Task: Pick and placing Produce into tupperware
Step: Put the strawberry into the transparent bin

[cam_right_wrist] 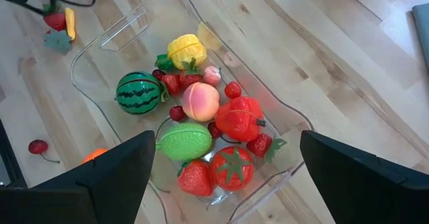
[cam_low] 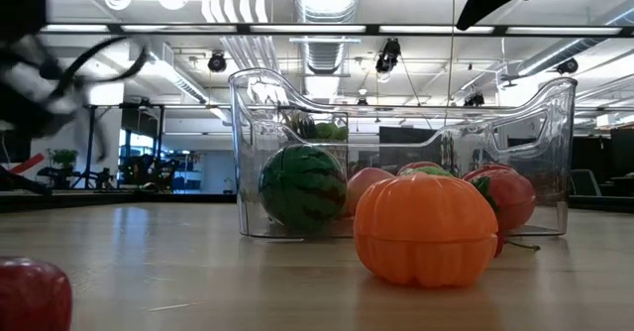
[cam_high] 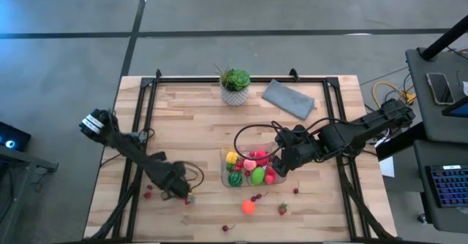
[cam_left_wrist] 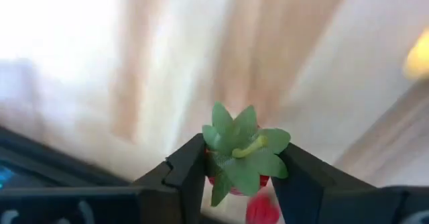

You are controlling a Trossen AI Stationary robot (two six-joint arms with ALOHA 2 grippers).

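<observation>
Left end effector (cam_left_wrist: 238,174) grips a strawberry (cam_left_wrist: 236,158).
Your right wrist view shows the right end effector (cam_right_wrist: 228,177) wide above the tupperware (cam_right_wrist: 120,33).

No readable text, no labels, no brands, no numbers, no signs legible in any view

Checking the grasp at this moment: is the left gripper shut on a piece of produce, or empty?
Shut on a strawberry: in its wrist view the left gripper has both fingers pressed against the red fruit, its green leafy cap sticking up between them.
</observation>
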